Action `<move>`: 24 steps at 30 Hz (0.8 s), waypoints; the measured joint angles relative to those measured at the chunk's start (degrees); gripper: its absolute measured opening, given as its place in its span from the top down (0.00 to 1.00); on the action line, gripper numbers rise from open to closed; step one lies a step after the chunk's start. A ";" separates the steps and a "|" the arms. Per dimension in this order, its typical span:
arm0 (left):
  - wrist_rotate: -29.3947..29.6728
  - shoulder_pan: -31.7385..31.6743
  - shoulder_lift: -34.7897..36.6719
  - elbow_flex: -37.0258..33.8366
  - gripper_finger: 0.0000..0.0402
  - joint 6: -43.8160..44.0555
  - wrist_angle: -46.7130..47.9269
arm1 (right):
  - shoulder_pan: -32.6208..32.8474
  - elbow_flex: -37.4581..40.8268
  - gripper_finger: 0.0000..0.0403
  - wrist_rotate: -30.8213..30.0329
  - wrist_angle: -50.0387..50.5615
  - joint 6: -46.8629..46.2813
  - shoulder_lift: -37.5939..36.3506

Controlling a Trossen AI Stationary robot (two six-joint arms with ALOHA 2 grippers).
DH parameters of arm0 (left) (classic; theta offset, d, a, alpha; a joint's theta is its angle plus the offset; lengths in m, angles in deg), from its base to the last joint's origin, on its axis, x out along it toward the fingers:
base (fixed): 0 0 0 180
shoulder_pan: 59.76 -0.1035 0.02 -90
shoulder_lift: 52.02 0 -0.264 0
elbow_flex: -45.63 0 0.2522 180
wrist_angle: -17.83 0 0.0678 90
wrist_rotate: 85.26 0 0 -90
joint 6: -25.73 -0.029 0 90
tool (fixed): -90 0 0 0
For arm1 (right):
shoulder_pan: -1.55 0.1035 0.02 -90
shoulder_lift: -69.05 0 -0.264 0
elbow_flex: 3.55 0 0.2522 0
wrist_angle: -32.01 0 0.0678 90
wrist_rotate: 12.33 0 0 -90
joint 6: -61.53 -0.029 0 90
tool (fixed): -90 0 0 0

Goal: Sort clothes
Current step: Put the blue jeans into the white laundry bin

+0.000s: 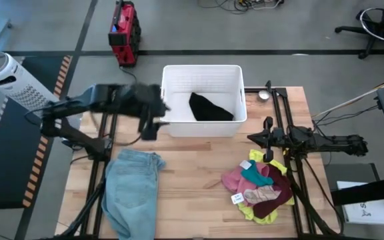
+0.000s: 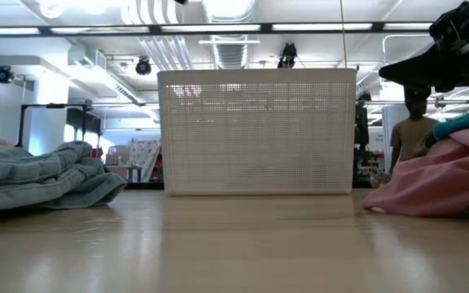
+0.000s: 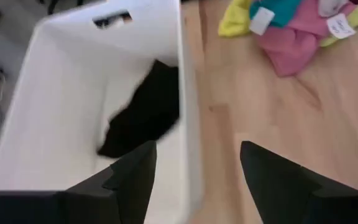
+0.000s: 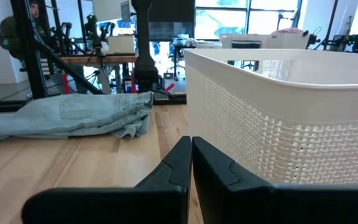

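A black garment (image 1: 211,108) lies in the white basket (image 1: 172,75); it also shows in the left wrist view (image 3: 145,112). A light blue garment (image 1: 133,190) lies on the table at the near left. A pile of pink, teal, maroon and yellow clothes (image 1: 262,187) lies at the near right. My left gripper (image 1: 157,119) is open and empty above the basket's left near corner (image 3: 188,155). My right gripper (image 1: 253,138) is shut and empty, right of the basket and above the pile.
A red device (image 1: 123,33) and a white cylinder (image 1: 2,73) stand on the floor beyond the table. A person (image 2: 414,130) stands in the room behind. Bare table top lies between the blue garment and the pile.
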 joint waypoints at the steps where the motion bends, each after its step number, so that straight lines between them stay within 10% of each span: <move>1: 1.41 2.10 0.48 -0.66 0.45 3.27 0.99 | 0.01 -0.01 1.00 0.00 0.00 0.04 0.00; 11: 3.17 17.11 3.00 -19.14 0.44 21.04 2.66 | -0.01 -0.01 1.00 0.00 0.06 0.08 0.00; 24: -2.93 12.02 2.18 -36.96 0.41 14.37 -8.73 | 0.01 0.00 1.00 3.62 0.16 -0.14 -0.01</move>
